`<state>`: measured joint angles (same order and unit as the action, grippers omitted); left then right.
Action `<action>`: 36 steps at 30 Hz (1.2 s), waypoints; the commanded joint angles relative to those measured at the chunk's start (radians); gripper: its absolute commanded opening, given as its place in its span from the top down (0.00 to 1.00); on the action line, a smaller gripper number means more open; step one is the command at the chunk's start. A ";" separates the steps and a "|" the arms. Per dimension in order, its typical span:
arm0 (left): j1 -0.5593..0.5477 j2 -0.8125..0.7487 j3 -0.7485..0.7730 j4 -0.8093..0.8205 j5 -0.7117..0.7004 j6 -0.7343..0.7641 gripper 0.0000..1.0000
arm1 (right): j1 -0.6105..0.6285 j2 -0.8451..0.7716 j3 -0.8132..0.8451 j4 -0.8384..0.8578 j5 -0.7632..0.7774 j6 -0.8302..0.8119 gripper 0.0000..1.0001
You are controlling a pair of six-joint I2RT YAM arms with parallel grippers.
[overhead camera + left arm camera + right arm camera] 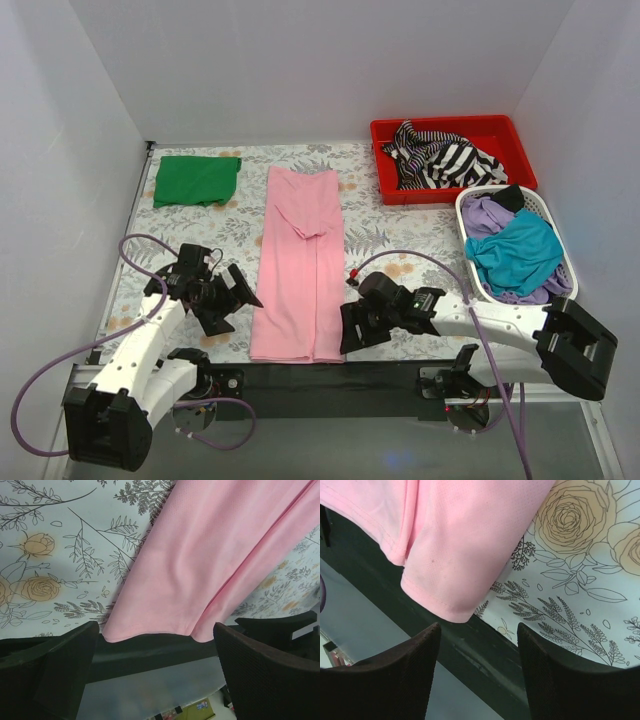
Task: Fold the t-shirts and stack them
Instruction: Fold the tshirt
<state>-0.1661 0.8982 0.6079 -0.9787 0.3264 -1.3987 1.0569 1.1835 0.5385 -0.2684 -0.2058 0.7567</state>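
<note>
A light pink t-shirt (299, 262) lies folded into a long strip down the middle of the floral cloth; its near hem shows in the left wrist view (200, 565) and the right wrist view (455, 540). A folded dark green t-shirt (195, 179) lies at the far left. A black-and-white striped shirt (440, 156) is in the red bin; teal (515, 250) and purple (488, 215) shirts are in the white basket. My left gripper (228, 297) is open and empty, left of the pink hem. My right gripper (352, 330) is open and empty, right of the hem.
The red bin (518, 150) stands at the back right, the white basket (552, 215) at the right edge. A black strip (330, 375) runs along the table's near edge under the pink hem. White walls enclose the table.
</note>
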 commanded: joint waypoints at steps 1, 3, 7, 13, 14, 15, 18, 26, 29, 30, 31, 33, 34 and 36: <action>-0.004 -0.005 -0.026 0.012 0.053 -0.029 0.02 | 0.014 0.041 0.017 0.058 -0.027 0.003 0.32; -0.006 -0.013 -0.034 0.009 0.056 -0.031 0.02 | 0.018 0.062 0.021 0.058 -0.035 0.000 0.32; -0.022 -0.039 -0.060 -0.002 0.101 -0.055 0.02 | 0.026 0.080 0.015 0.060 -0.040 0.006 0.32; -0.075 -0.061 -0.089 0.017 0.083 -0.098 0.02 | 0.037 0.108 0.031 0.063 -0.038 -0.005 0.32; -0.085 -0.053 -0.088 0.020 0.067 -0.103 0.02 | 0.041 0.111 0.032 0.064 -0.040 -0.008 0.32; -0.105 -0.047 -0.085 0.012 0.057 -0.123 0.02 | 0.040 0.114 0.035 0.063 -0.038 -0.013 0.32; -0.171 -0.057 -0.091 0.002 0.013 -0.198 0.02 | 0.040 0.120 0.043 0.054 -0.030 -0.034 0.32; -0.338 -0.082 -0.137 0.023 -0.150 -0.420 0.02 | 0.038 0.097 0.063 0.017 0.093 -0.088 0.30; -0.357 -0.062 -0.207 0.129 -0.119 -0.471 0.02 | 0.037 0.087 0.070 0.017 0.134 -0.108 0.30; -0.358 -0.047 -0.217 0.158 -0.112 -0.476 0.02 | 0.035 0.088 0.078 0.017 0.134 -0.111 0.30; -0.360 -0.032 -0.217 0.155 -0.119 -0.471 0.02 | 0.034 0.094 0.078 0.017 0.128 -0.112 0.30; -0.377 -0.002 -0.183 0.126 -0.157 -0.461 0.02 | 0.032 0.100 0.066 0.038 0.120 -0.109 0.30; -0.377 -0.001 -0.172 0.114 -0.199 -0.456 0.02 | 0.031 0.105 0.058 0.056 0.111 -0.102 0.30; -0.378 0.004 -0.148 0.106 -0.217 -0.448 0.02 | 0.031 0.108 0.038 0.124 0.065 -0.091 0.30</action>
<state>-0.5373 0.8967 0.4244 -0.8799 0.2047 -1.8317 1.0878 1.2877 0.5816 -0.2245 -0.1246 0.6727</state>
